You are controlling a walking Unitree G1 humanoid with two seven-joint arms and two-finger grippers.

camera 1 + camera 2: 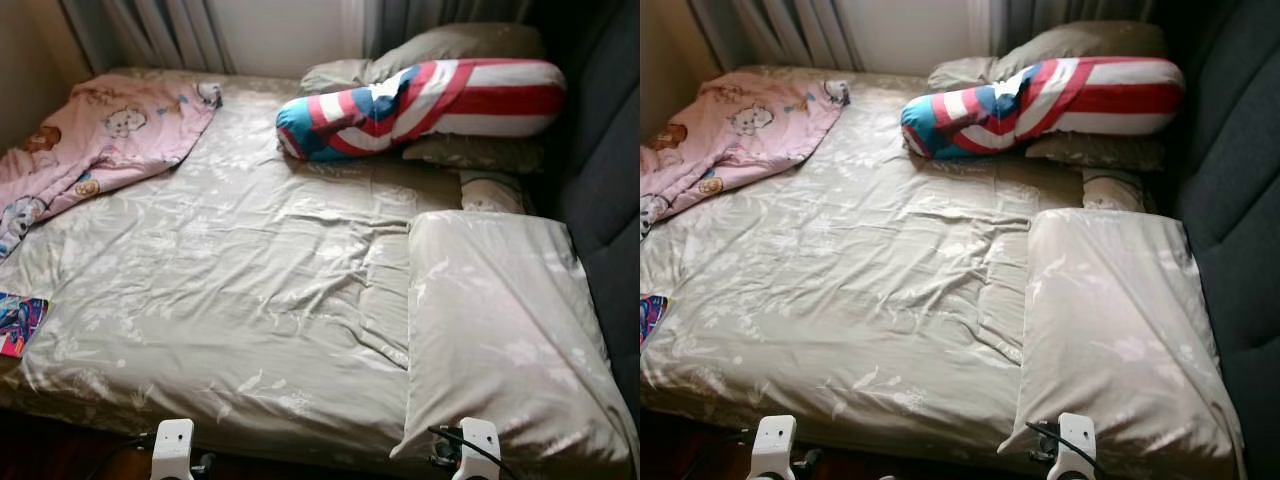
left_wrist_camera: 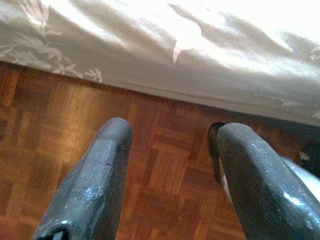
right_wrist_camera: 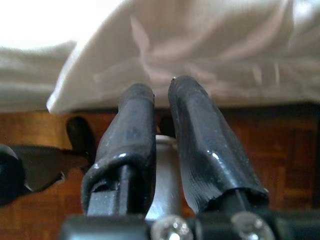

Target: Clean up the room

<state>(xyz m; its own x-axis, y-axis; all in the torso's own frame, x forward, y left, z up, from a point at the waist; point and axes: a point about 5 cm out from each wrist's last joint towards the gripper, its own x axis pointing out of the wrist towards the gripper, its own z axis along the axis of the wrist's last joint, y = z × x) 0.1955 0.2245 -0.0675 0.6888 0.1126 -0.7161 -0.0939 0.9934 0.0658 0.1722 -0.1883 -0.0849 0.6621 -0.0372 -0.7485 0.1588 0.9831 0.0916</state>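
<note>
- Left gripper point(image 2: 170, 145): fingers spread apart with nothing between them, hanging over the wooden floor point(image 2: 75, 130) just short of the bed's edge.
- Right gripper point(image 3: 160, 92): fingers pressed nearly together and holding nothing, pointing at the near corner of the pillow point(image 1: 505, 340).
- From the head views I see both wrists low at the near side of the bed point(image 1: 240, 290), left and right.
- Bed: beige leaf-print sheet, wrinkled toward the middle.
- Pillow: same beige print, lying flat on the near right part of the bed, its corner overhanging the edge.
- Bolster point(image 1: 420, 105): red, white and blue stripes, lying across the far right, resting on more beige pillows point(image 1: 450, 45).
- Pink blanket point(image 1: 95, 140): cartoon print, crumpled in the far left corner.
- Colourful item point(image 1: 18, 322): at the left edge of the bed; I cannot tell what it is.
- Dark padded headboard point(image 1: 605, 180): along the right side.
- Curtains point(image 1: 150, 30): behind the bed.
</note>
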